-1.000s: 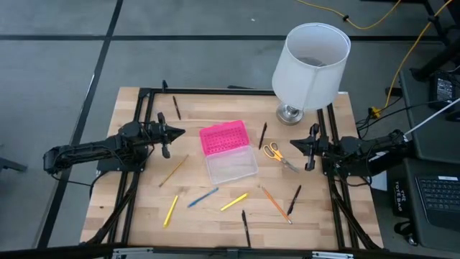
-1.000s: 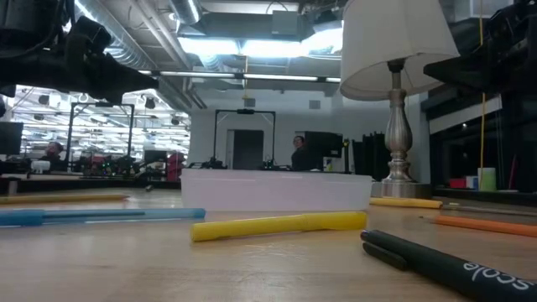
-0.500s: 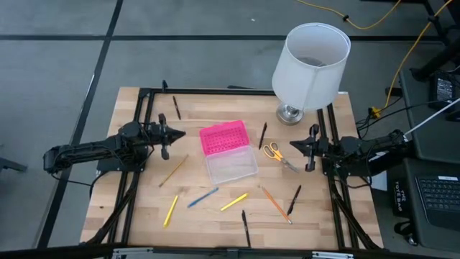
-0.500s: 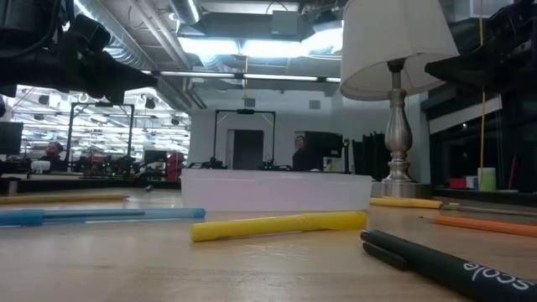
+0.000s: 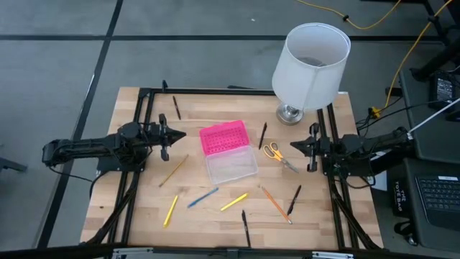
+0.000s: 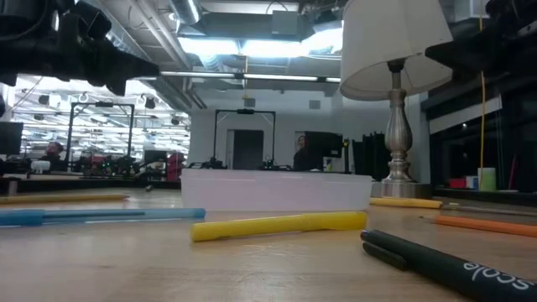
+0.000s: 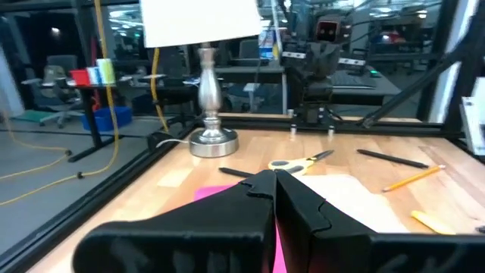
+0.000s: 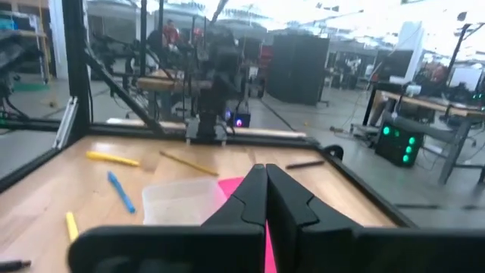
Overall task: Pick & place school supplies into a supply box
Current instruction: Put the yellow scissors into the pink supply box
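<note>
Supply box [image 5: 230, 151] sits mid-table, pink lid flipped back, clear base open toward the front edge so it's ready for loading. Well left of box: left gripper [image 5: 175, 134] hovers, fingers pressed together, empty, likely parked. Front-left of box: tan pencil [image 5: 173, 170], yellow pen [image 5: 170, 210], blue pen [image 5: 203, 197], all loose on table. Just right of box: scissors [image 5: 277, 154], orange pencil [image 5: 275, 203] further front. Right of box, beyond scissors: right gripper [image 5: 296, 144], fingers pressed together, holding nothing. Nothing packed yet, judging by the empty base.
</note>
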Controlling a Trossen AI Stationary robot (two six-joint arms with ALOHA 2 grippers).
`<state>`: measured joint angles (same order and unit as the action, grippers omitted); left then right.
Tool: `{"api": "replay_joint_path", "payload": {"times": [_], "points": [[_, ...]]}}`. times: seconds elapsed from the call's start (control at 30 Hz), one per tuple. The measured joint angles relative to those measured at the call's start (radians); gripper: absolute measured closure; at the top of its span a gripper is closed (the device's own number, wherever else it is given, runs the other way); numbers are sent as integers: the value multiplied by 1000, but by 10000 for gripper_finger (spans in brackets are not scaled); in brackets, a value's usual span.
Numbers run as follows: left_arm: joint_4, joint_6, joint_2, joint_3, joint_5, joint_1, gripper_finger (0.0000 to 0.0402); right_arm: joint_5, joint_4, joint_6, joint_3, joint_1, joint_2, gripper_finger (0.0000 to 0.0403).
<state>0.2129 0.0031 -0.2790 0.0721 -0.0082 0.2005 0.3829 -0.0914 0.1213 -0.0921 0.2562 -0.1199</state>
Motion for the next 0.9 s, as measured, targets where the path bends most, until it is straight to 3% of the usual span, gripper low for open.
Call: {"api": "replay_joint_path", "payload": {"times": [0.33,0.57,0.9], "points": [[-4,-17,-196,89,-99,-83,399,52,-119,-18,0,0,-207,400],[-22,-27,-331,167,-114,-141,398,67,-143,-145,-17,0,-329,397],[-62,-57,-373,193,-178,-192,398,-104,-98,-248,-143,0,-519,400]]}}
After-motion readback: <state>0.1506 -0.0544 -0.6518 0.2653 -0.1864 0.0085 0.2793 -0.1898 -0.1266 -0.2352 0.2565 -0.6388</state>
